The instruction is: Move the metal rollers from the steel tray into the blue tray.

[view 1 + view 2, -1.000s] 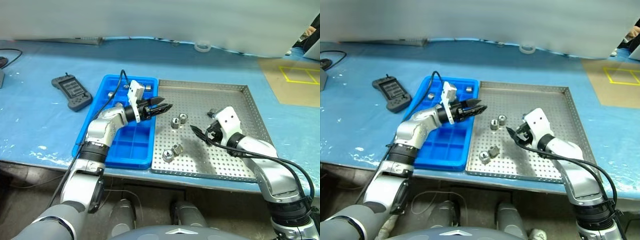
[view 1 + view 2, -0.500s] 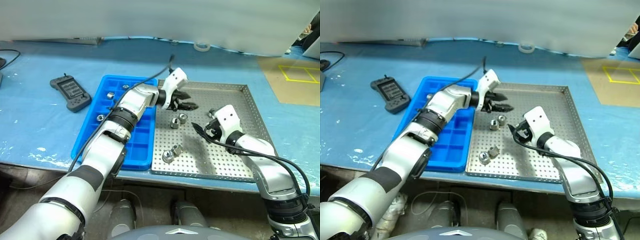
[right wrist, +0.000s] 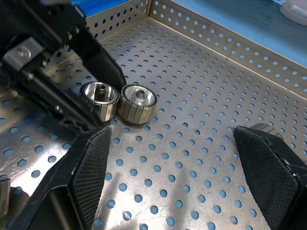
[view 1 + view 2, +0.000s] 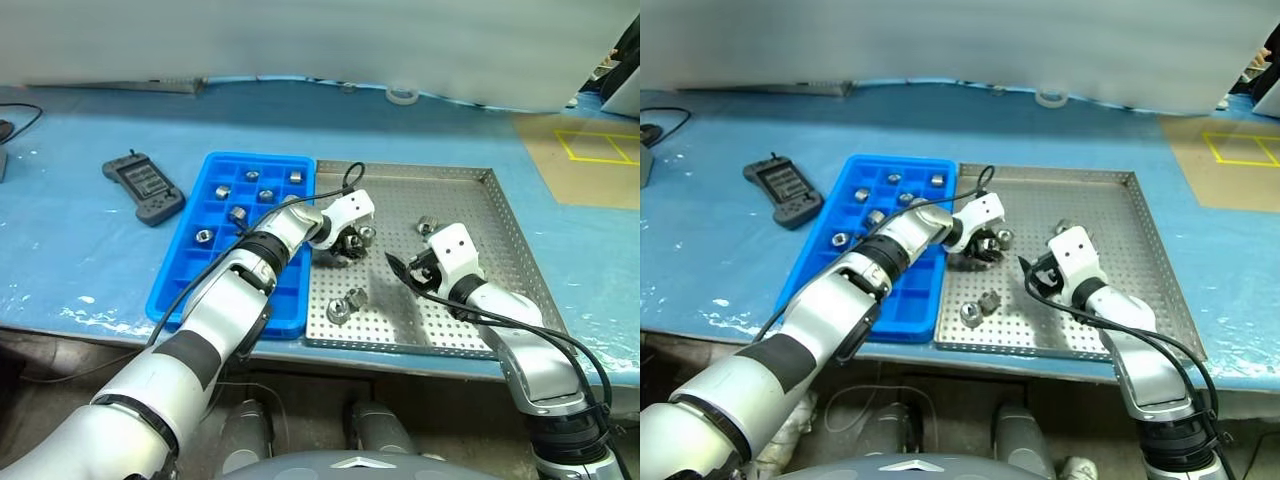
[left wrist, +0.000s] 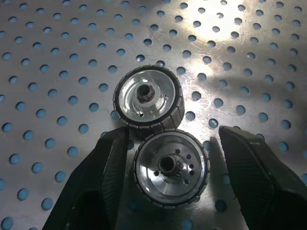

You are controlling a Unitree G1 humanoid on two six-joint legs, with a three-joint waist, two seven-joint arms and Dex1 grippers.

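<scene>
The steel tray (image 4: 440, 322) holds several metal rollers: a touching pair under my left gripper (image 4: 345, 243), another pair (image 4: 345, 304) near the front, and a single roller (image 4: 425, 225) further right. In the left wrist view the left gripper (image 5: 173, 135) is open, its fingers standing on either side of one roller (image 5: 171, 170) with a gap on one side. The second roller (image 5: 147, 99) lies just beyond it. My right gripper (image 4: 400, 268) hovers open over the tray's middle, facing that pair (image 3: 137, 103). The blue tray (image 4: 232, 292) holds several rollers (image 4: 237, 213) in its far compartments.
A dark grey handheld controller (image 4: 143, 185) lies left of the blue tray on the blue table cover. A roll of tape (image 4: 404, 95) sits at the back. A brown board with yellow lines (image 4: 590, 150) lies to the right of the steel tray.
My left arm swung from over the blue tray's right edge across into the steel tray and came down around one roller of the pair. The right gripper stayed where it was.
</scene>
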